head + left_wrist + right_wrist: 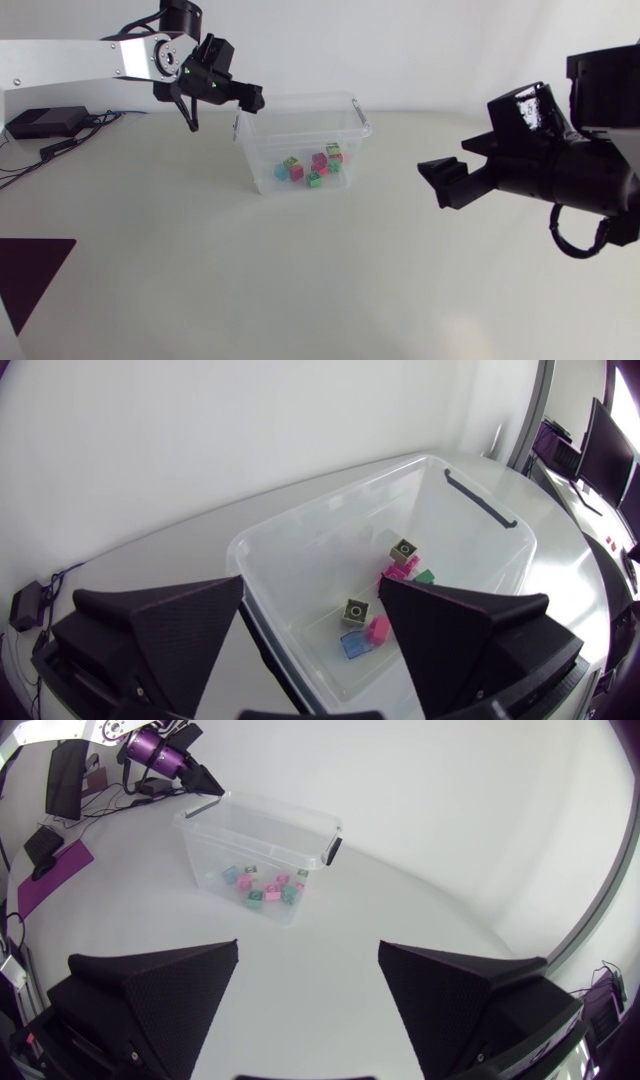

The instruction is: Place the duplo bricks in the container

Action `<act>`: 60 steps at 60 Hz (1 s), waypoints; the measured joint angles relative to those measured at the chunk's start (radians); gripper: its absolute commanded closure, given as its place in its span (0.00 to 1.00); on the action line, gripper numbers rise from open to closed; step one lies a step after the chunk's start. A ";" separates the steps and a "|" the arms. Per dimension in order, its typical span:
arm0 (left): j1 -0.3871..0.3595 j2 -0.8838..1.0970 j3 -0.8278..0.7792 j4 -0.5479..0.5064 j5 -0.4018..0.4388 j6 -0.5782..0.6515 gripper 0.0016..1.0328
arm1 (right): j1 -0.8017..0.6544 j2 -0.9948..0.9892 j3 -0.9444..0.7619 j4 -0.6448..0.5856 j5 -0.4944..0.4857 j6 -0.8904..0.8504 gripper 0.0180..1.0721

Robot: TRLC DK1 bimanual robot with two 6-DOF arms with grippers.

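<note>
My right gripper (445, 172), looming largest at the right of the head view, hung high over the table (200, 270) with its fingers spread wide and nothing between them. It was well apart from the container (300, 135), and I judged it was held back there to leave the other arm room. The table beneath was pale, matte and even, with a dark purple mat (30, 265) in the lower left corner. Farther back, at upper middle, the clear container stood lidless, open to a drop from above. Every one of the duplo bricks (315, 168) I could see, pink, green and blue, lay in a loose heap on its floor, so I took the task for nearly done. Farthest, at upper left, my left gripper (250, 97) hovered above the container's rim, jaws apart and empty.
</note>
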 measured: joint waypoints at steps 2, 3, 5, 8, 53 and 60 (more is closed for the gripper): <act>0.000 -0.025 -0.024 0.000 -0.011 0.004 0.04 | 0.000 -0.030 -0.011 -0.001 0.013 0.000 0.04; 0.000 -0.042 -0.040 0.000 -0.020 0.009 0.04 | -0.002 -0.042 -0.016 -0.001 0.016 0.000 0.04; 0.000 -0.075 -0.071 -0.003 -0.023 0.016 0.04 | -0.006 -0.068 -0.026 -0.002 0.021 -0.002 0.04; 0.000 -0.130 -0.113 -0.007 -0.030 0.028 0.04 | -0.018 -0.104 -0.041 -0.003 0.023 -0.003 0.04; 0.067 -1.049 -0.845 0.137 -0.164 -0.031 0.04 | -0.256 -0.605 -0.307 -0.062 0.030 -0.026 0.04; 0.094 -1.208 -0.970 0.160 -0.164 -0.033 0.04 | -0.288 -0.658 -0.332 -0.068 0.031 -0.033 0.04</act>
